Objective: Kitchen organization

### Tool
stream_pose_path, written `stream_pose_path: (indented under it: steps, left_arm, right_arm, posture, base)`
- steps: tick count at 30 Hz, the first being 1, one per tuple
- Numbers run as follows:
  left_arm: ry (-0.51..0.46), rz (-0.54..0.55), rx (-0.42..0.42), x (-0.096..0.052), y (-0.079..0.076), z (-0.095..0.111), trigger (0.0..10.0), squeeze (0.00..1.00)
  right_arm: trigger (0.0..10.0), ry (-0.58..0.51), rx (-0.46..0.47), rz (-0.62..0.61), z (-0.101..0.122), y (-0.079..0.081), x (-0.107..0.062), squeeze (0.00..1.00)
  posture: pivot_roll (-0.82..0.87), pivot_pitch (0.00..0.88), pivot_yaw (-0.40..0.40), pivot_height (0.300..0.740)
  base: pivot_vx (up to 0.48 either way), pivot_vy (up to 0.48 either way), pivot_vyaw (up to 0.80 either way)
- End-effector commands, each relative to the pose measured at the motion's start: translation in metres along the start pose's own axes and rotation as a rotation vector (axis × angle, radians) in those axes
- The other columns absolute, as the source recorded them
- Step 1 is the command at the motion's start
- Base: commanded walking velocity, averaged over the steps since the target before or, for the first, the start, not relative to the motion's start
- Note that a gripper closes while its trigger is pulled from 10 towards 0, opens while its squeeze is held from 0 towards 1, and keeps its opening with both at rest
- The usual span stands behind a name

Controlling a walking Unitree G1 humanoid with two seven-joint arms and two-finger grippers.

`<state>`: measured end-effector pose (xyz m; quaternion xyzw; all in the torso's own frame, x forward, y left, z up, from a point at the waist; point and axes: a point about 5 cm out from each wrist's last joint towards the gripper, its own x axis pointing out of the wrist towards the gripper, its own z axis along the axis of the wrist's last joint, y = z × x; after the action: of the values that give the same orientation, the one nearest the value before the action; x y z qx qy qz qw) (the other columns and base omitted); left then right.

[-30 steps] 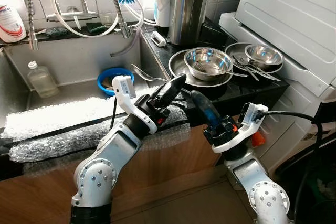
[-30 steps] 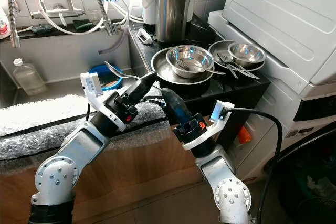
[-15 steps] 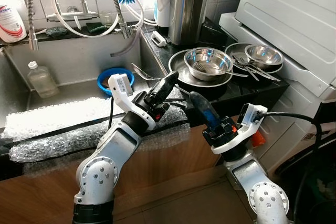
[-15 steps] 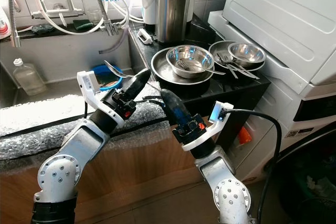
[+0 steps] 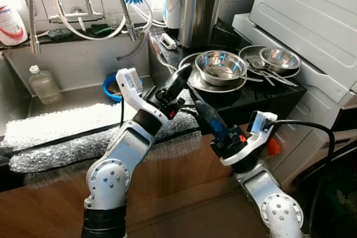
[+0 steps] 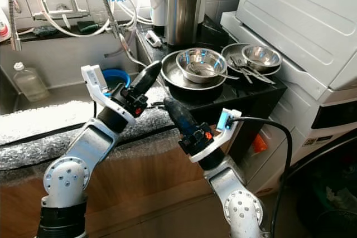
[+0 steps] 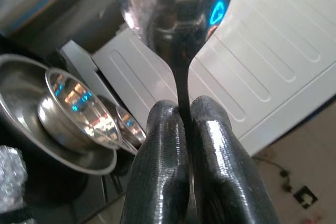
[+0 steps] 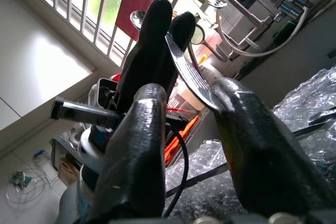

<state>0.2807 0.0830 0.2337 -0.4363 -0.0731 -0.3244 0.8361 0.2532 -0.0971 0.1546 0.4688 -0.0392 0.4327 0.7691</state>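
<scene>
My left gripper (image 5: 183, 72) is shut on the handle of a metal spoon (image 5: 158, 53), raised over the counter edge beside the sink. In the left wrist view the spoon's bowl (image 7: 173, 9) stands beyond the pinching fingertips (image 7: 157, 116). The right gripper (image 5: 199, 107) is open, just below and right of the left one, pointing at it. Through the right wrist view the spoon (image 8: 190, 77) lies between that gripper's spread fingers (image 8: 142, 129). On the black countertop a steel bowl (image 5: 220, 64) sits in a wide pan (image 5: 192, 82).
A second steel bowl (image 5: 280, 58) with loose cutlery (image 5: 268, 74) sits further right on the countertop. A blue bowl (image 5: 110, 85) and a plastic bottle (image 5: 43, 85) are in the sink. Bubble wrap (image 5: 61, 124) covers its front edge. A tall metal canister (image 5: 199, 6) stands behind; a white appliance (image 5: 312, 20) is on the right.
The left gripper has lifted slightly and turned the spoon. The right gripper has shifted left, closer under it.
</scene>
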Motion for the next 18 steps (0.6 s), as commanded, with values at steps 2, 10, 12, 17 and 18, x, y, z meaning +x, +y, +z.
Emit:
stream_pose_path:
  steps: [2, 10, 12, 17, 18]
  left_arm:
    - [-0.082, 0.105, 0.08, -0.001, 0.013, 0.017, 0.0, 0.0]
    - [-0.097, 0.118, 0.079, 0.0, 0.014, 0.019, 0.0, 0.0]
    - [-0.098, 0.119, 0.08, 0.0, 0.014, 0.019, 0.0, 0.0]
    - [-0.304, 0.356, 0.25, 0.004, 0.036, 0.062, 0.0, 0.0]
    - [-0.348, 0.407, 0.283, 0.002, 0.039, 0.068, 0.0, 0.0]
  right_arm:
    - [10.0, -0.003, -0.044, 0.006, 0.005, 0.002, -0.001, 0.99]
    - [10.0, 0.002, -0.05, 0.003, 0.004, 0.002, -0.001, 0.99]
    - [10.0, 0.002, -0.051, 0.003, 0.004, 0.002, -0.001, 0.99]
    - [10.0, 0.054, -0.103, -0.048, 0.0, -0.002, -0.005, 0.0]
    - [10.0, 0.08, -0.129, -0.07, -0.001, -0.004, -0.007, 0.0]
  posture:
    - [-0.05, 0.001, -0.068, 0.727]
    - [-0.05, 0.001, -0.068, 0.727]
    - [-0.05, 0.001, -0.068, 0.727]
    - [-0.05, 0.001, -0.066, 0.727]
    - [-0.05, 0.0, -0.065, 0.727]
  base:
    - [0.0, 0.0, 0.0]
    - [0.0, 0.0, 0.0]
    - [0.0, 0.0, 0.0]
    - [0.0, 0.0, 0.0]
    - [0.0, 0.0, 0.0]
